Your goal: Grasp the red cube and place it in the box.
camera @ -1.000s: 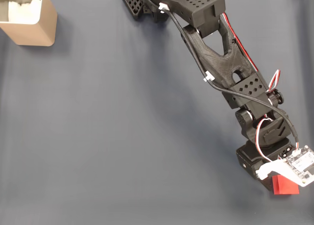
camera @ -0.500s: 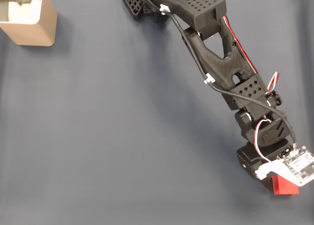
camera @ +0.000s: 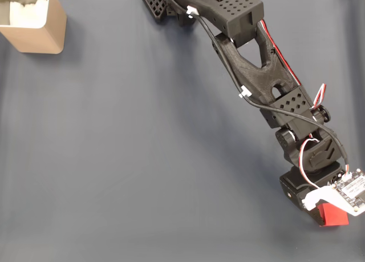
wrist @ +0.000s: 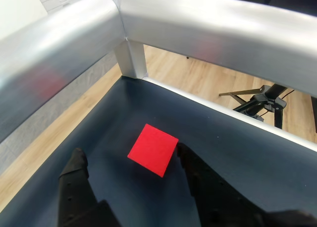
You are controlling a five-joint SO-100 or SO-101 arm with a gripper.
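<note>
A: What takes up the most room?
B: The dark blue-grey mat (camera: 142,159), covering the table in the fixed view. In the wrist view a silver metal rail (wrist: 208,24) runs along its edge, with a wooden floor (wrist: 208,83) beyond.

A: And the arm?
B: The black arm (camera: 251,62) stretches from the top centre of the fixed view down to the lower right corner, with red and white wires along it.

A: Where is the box?
B: The box (camera: 43,36) sits in the top left corner of the fixed view, well apart from the arm's tip, with white padding (camera: 28,11) inside.

A: The gripper?
B: The gripper (wrist: 131,160) is spread wide; in the wrist view one dark finger stands on each side of the cube.

A: And the cube itself?
B: The red cube (wrist: 153,150) lies on the mat between the fingers, its right edge close against one finger. In the fixed view it peeks out under the wrist's white board, near the bottom right corner.
</note>
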